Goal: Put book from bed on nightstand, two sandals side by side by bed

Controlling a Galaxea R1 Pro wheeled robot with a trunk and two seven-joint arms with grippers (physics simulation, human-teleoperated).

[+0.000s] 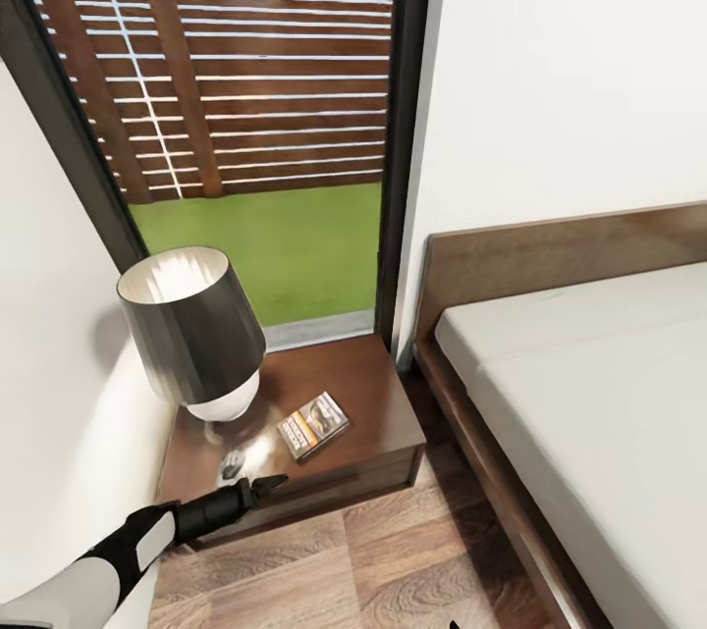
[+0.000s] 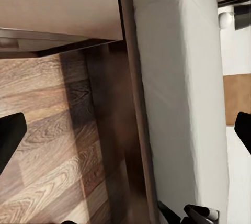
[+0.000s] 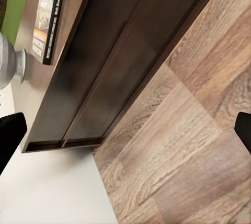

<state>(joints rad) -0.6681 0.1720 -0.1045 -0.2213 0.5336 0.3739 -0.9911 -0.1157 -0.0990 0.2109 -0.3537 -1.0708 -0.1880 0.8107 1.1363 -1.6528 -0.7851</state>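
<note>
At far left in the head view, left tool (image 1: pixel 263 486) reaching out low in front of the nightstand (image 1: pixel 378 413), fingers looking pressed together, empty. Just beyond, a dark-shaded lamp (image 1: pixel 194 327) on the glossy top. Book (image 1: pixel 313 425) lying flat mid-top, right of the lamp's white base, apart from the tool. Behind, tall dark-framed window (image 1: pixel 265 119) onto grass. Rightward, strip of wood-plank floor (image 1: pixel 393 560), then bed (image 1: pixel 589 384), mattress bare. Right tool (image 3: pixel 125 130) spread wide, empty, over floor by the nightstand's front.
</note>
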